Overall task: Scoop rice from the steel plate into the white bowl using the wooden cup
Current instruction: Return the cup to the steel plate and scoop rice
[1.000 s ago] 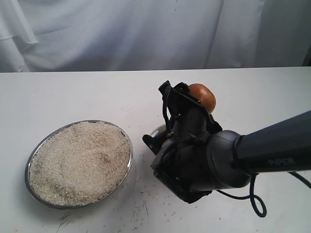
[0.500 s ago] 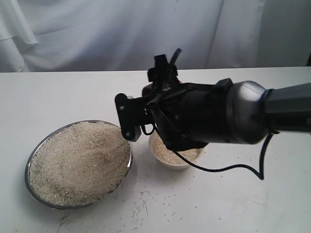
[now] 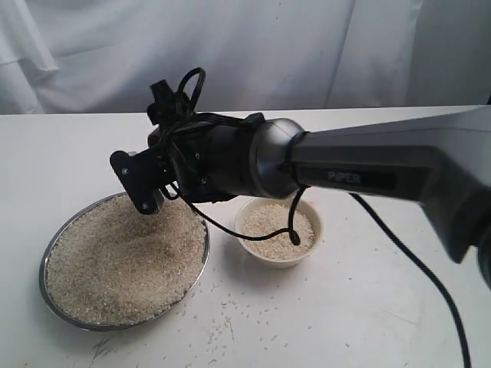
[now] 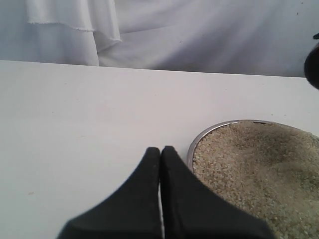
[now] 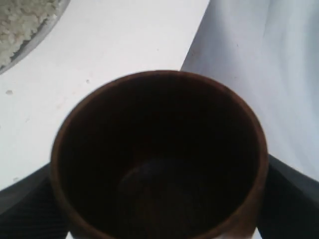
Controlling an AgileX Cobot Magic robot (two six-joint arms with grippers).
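"Over the steel plate (image 3: pixel 44 270), on the side nearest to the white bowl (image 3: pixel 278 259), what was the right gripper (image 3: pixel 144 186) doing?"

"It held the wooden cup (image 5: pixel 159 159) by its sides, with the jaws spread wide around it. From where I stood the gripper hid the cup. The wrist view showed it dark inside, with no grains."

"Which step was that, you think?"

"The beginning of a scoop, I judged. The bowl had some rice (image 3: pixel 123 264) in it, and the plate was full of it."

"How did the cup point?"

"Its mouth faced back toward the wrist, with the long axis along the gripper's line. Next, I think, the wrist had to roll the rim down into the heap, push through, then turn the mouth up. Whether it touched the grains, I could not tell."

"And the left gripper (image 4: pixel 160 149)?"

"Fingers pressed together, holding nothing, beside the plate's rim."
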